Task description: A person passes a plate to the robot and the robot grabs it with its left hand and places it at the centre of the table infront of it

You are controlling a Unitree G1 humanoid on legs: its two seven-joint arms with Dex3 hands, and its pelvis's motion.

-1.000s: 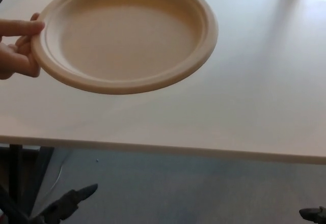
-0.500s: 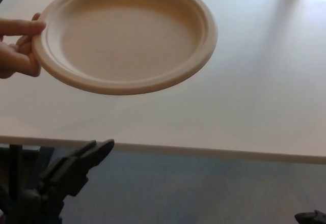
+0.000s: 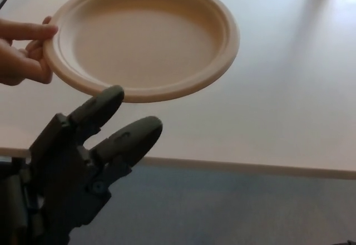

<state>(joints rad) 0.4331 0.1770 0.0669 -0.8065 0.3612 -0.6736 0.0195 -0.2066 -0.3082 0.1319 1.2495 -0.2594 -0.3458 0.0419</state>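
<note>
- Head view: a person's hand (image 3: 19,53) is pinching the left rim of a round, beige paper plate (image 3: 144,36) between thumb and fingers, holding it above the white table (image 3: 267,117); the plate is looking matte and smooth, with a shallow flat well and a raised, rolled rim.
- The robot's left hand (image 3: 83,161) is reaching up from the lower left, made of dark, hard, blocky segments; its two thick fingers (image 3: 125,136) are pointing up and to the right, spread apart and holding nothing; the upper fingertip is sitting just under the plate's near rim, though contact cannot be told.
- The table's surface is showing pale and glossy, with soft light streaks at the upper right; its near edge is running straight across the lower part of the picture, with grey floor (image 3: 233,211) below it.
- To the right of the plate the tabletop is lying bare and wide.
- Only a tiny dark tip of the right hand is showing, at the bottom right corner.
</note>
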